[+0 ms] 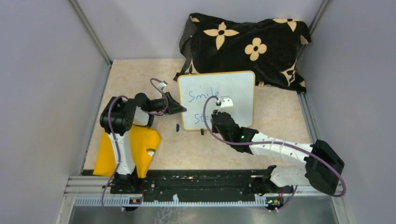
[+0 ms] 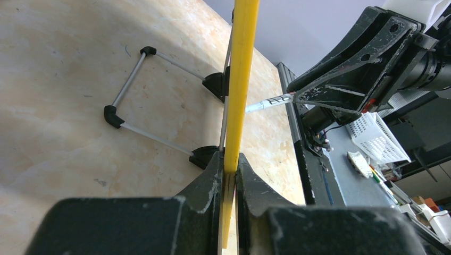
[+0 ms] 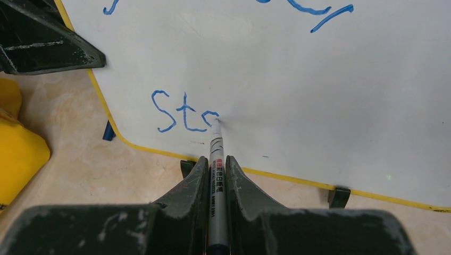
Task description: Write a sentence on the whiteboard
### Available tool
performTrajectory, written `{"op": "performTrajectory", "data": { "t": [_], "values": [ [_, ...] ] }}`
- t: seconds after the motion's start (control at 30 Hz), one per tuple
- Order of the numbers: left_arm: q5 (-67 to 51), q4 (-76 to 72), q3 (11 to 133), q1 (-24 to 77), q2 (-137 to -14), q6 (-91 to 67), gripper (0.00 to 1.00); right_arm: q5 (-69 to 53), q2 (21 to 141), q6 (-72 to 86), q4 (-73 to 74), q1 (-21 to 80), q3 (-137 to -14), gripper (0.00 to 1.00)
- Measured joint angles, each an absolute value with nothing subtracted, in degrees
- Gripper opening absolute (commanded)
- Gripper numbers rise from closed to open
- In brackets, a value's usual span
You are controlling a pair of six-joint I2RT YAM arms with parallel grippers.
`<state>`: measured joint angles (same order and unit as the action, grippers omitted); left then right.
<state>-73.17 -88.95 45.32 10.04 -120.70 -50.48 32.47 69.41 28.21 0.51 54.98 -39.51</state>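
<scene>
The whiteboard [image 1: 233, 91] stands tilted on its black feet, with a yellow rim, "Smile" written in blue and "Sto" below it [image 3: 183, 112]. My left gripper [image 1: 180, 110] is shut on the board's left edge; the left wrist view shows the yellow rim [image 2: 242, 79] pinched between its fingers [image 2: 210, 180]. My right gripper [image 1: 215, 116] is shut on a silver marker [image 3: 216, 175]. The marker tip touches the board at the end of the "o". In the left wrist view the marker [image 2: 268, 102] meets the board from the right.
A black flowered cloth [image 1: 247, 44] lies bunched behind the board. A yellow bag [image 1: 133, 149] lies beside the left arm's base. A small blue cap [image 1: 178, 126] lies on the table by the board's lower left corner. The board's wire stand [image 2: 133, 101] rests behind it.
</scene>
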Motion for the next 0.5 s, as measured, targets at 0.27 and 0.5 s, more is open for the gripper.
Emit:
{"op": "performTrajectory", "data": {
  "t": [0.27, 0.5],
  "values": [
    [-73.19, -88.95, 45.32, 10.04, -120.70, -50.46, 0.00, 32.05, 68.53, 28.84, 0.36, 54.83, -38.37, 0.00],
    [-73.19, -88.95, 45.32, 10.07, -120.70, -50.46, 0.00, 31.79, 67.85, 29.41, 1.30, 54.65, -37.87, 0.00]
  ]
}}
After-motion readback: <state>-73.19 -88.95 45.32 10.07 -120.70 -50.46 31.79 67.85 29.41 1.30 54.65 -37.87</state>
